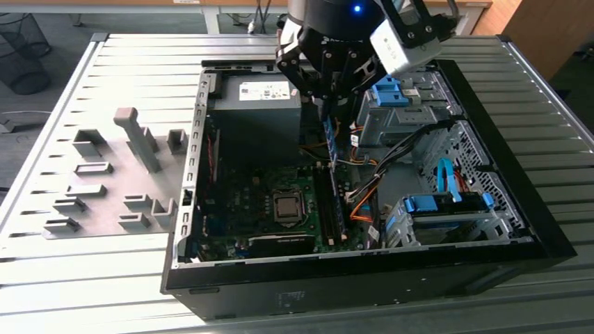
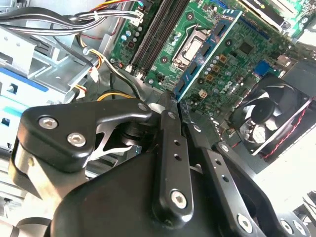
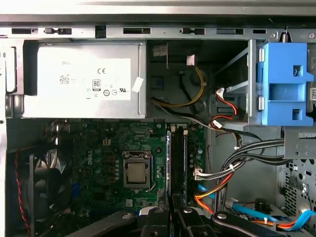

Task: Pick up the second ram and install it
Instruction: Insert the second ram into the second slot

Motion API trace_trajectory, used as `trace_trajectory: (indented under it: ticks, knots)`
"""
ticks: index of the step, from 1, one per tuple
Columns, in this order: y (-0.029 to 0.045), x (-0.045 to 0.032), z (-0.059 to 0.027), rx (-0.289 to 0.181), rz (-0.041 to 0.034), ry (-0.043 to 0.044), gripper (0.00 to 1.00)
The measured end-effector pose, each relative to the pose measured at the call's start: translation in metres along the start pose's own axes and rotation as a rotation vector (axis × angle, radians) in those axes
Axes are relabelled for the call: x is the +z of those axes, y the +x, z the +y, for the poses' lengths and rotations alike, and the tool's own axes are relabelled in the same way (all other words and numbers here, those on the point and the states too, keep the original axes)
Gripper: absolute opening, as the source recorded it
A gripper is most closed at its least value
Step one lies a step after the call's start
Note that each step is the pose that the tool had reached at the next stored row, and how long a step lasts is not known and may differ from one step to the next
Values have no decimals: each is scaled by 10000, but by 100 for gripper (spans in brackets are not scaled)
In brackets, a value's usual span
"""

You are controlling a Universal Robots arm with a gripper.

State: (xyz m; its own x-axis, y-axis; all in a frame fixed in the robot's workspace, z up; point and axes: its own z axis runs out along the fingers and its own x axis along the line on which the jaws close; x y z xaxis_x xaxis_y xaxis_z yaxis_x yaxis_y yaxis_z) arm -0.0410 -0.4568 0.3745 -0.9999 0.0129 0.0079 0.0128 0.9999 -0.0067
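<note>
The gripper hangs over the open PC case, fingers pinched tight on the second ram, a thin blue-green stick held on edge and pointing down toward the board. In the second wrist view the two black fingers sit nearly together w/ the stick clamped between them, running out from the tips over the green motherboard. It's above the slots, not seated yet. The memory slots lie just below it, beside the processor socket; one slot looks to have a stick in already, can't say for sure. In the first wrist view the grey power supply sits at the far wall, a blue drive latch to one side, a fan on the other. Grey fixture blocks stand on the table at the exterior view's left, well apart from the case.
</note>
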Motion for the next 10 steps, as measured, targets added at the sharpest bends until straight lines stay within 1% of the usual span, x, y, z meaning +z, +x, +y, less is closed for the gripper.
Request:
trace_trajectory:
  ticks: [10]
  knots:
    - [0,27,0,4,-1,-3,14]
